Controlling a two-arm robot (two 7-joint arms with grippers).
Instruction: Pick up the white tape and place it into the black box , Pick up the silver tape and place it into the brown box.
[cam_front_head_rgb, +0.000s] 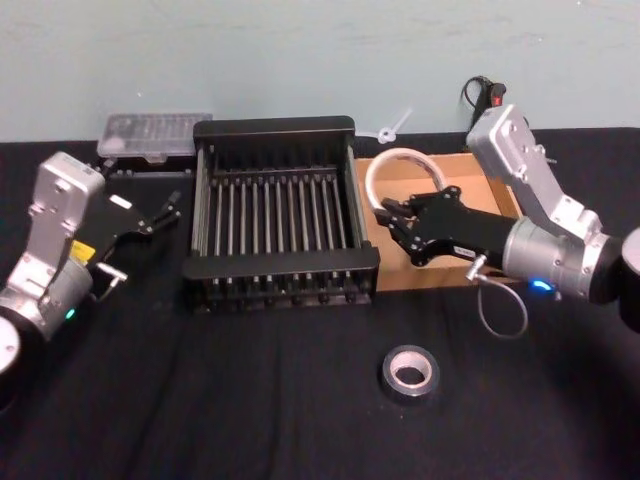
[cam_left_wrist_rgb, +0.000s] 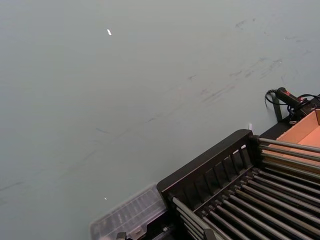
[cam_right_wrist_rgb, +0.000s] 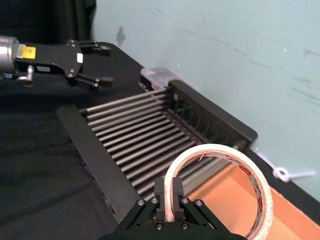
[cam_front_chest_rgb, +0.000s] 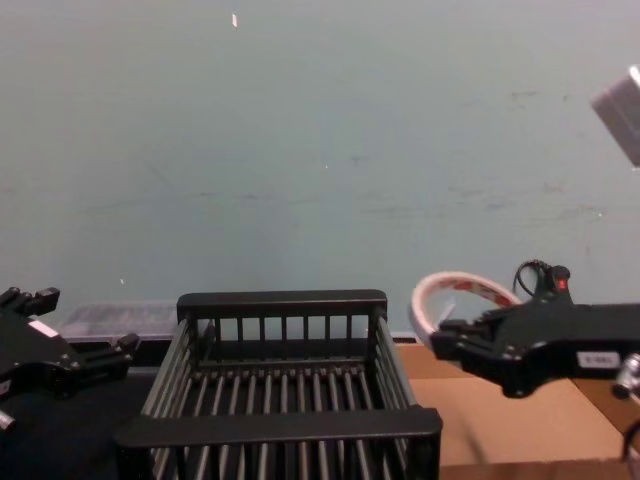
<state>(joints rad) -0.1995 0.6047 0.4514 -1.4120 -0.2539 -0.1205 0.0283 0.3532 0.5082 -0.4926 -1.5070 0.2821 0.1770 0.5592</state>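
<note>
Right end effector (cam_front_head_rgb: 385, 216) clamped on white tape (cam_front_head_rgb: 392, 167) rim, raised above brown box (cam_front_head_rgb: 497, 197), beside black box (cam_front_head_rgb: 275, 207) for drop. Left end effector (cam_front_head_rgb: 168, 207) open, idle at black box's left; silver tape (cam_front_head_rgb: 409, 371) flat on table (cam_front_head_rgb: 250, 400).

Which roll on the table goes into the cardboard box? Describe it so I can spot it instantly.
Start at the black slatted crate mid-table and come forward and right across the black cloth. Lying flat there is the dull grey-silver tape roll with a dark centre, untouched. The white tape roll is instead held upright in the right gripper.
</note>
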